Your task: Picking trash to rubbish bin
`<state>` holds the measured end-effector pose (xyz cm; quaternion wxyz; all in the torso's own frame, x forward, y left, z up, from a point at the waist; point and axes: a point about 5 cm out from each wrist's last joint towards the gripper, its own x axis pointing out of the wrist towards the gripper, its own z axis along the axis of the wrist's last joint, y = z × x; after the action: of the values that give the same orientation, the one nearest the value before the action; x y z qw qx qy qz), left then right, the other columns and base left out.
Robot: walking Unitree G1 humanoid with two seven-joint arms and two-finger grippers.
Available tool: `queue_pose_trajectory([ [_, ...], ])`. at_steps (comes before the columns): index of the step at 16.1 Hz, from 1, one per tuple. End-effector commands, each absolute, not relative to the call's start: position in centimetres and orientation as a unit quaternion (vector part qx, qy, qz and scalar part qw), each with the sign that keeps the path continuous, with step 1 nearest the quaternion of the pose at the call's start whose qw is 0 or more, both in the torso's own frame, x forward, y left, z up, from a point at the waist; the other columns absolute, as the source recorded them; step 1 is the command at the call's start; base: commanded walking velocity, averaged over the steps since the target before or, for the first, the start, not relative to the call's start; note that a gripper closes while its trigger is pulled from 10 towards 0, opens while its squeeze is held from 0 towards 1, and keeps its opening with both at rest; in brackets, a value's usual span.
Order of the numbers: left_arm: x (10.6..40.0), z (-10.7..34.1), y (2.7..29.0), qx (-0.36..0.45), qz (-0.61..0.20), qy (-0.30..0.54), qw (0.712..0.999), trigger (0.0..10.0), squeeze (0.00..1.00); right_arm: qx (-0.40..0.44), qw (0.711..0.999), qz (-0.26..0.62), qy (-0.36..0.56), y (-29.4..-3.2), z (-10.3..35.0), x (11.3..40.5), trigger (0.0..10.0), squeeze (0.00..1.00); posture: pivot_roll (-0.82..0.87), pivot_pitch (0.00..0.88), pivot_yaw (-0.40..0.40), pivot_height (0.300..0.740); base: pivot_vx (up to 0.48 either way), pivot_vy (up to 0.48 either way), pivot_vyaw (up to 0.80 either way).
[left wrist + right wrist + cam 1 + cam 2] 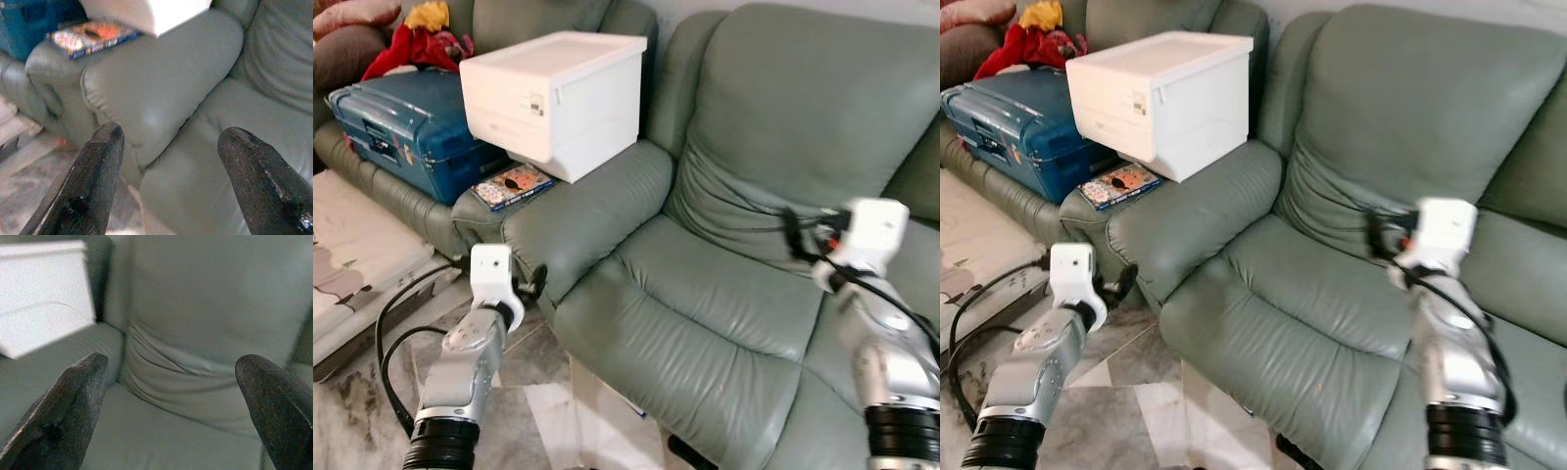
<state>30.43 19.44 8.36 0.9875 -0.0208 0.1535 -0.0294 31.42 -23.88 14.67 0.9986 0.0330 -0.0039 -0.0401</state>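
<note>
Before a grey-green leather sofa we stand with both arms raised, nothing picked up yet.

Through the head views we see our left gripper low by the sofa's front corner and our right gripper held over the seat toward the backrest; a white plastic storage box rests on the armrest beside a colourful flat booklet, with a blue hard-shell suitcase and red and yellow clothes behind. Along the left wrist view our fingers are spread apart around nothing, aimed at the armrest. Along the right wrist view the fingers gape equally, gripping nothing, facing the bare backrest. We cannot pick out any trash or rubbish bin, so we judge the whole task remains.
</note>
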Motion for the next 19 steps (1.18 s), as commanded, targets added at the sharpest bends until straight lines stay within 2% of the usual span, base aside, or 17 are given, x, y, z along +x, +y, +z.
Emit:
queue_pose_trajectory([
  [1,30.8,8.6,19.5,-0.007,-0.038,0.149,0.988,10.0,0.0,0.037,0.998,-0.047,-0.014,-24.2,15.0,31.7,10.0,0.0,0.02,0.053,0.029,0.74,0.0,0.0,0.0],
  [12,28.6,4.4,21.3,-0.013,-0.036,0.194,0.98,10.0,0.0,0.05,0.992,-0.094,0.064,-26.2,9.0,29.5,10.0,0.0,0.03,0.078,0.053,0.74,0.0,0.0,0.0],
  [17,28.7,4.3,21.1,-0.013,-0.051,0.19,0.98,10.0,0.0,0.049,0.992,-0.094,0.065,-26.3,8.6,29.4,10.0,0.0,0.03,0.082,0.057,0.74,0.0,0.0,0.0],
  [19,28.7,4.3,20.9,-0.013,-0.054,0.19,0.98,10.0,0.0,0.049,0.992,-0.094,0.064,-26.3,8.6,29.5,10.0,0.0,0.03,0.082,0.057,0.74,-0.311,0.0,0.0],
])
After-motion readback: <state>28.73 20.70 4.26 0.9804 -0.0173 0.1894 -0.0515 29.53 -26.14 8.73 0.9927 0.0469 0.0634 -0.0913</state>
